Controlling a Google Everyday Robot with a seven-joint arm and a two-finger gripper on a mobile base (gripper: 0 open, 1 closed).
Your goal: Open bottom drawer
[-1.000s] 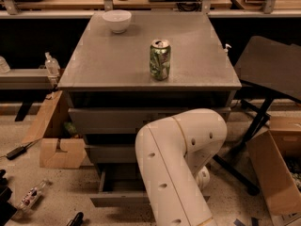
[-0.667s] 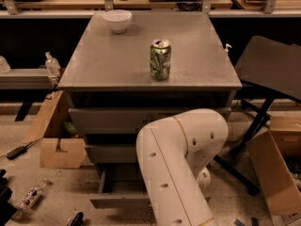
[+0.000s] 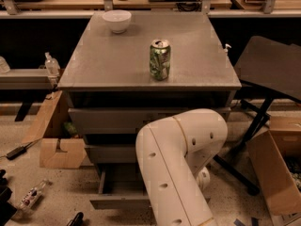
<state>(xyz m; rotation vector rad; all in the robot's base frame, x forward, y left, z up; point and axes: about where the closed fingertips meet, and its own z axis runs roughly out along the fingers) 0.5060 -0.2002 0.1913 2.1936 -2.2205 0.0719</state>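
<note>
Bottom drawer (image 3: 117, 202): grey, flat-fronted, lowest of three in the grey metal cabinet (image 3: 117, 74). It stands pulled out from the cabinet body, its front well forward of the two drawers above. Plain grey floor shows inside on the left. The right part of the front is hidden.

Thick white jointed robot arm (image 3: 178, 168) bends in front of the cabinet's lower right, covering the right half of the bottom drawer and part of the middle grey drawer (image 3: 110, 153). The gripper is hidden behind this arm, low at the cabinet's front. Cannot tell whether it is spread or closed.

Top wide grey drawer (image 3: 117, 120) sits just under the cabinet top, about flush with the body.

On the cabinet top:
- green drink can (image 3: 160, 60), upright, near the front edge
- small white round bowl (image 3: 117, 20), at the back-left corner, well apart from the can

Left of the cabinet: a brown cardboard box (image 3: 59, 147) on the speckled floor, just beside the cabinet's side. Right of the cabinet: a dark flat panel on black legs (image 3: 273, 65) and an open brown carton (image 3: 275, 173).
</note>
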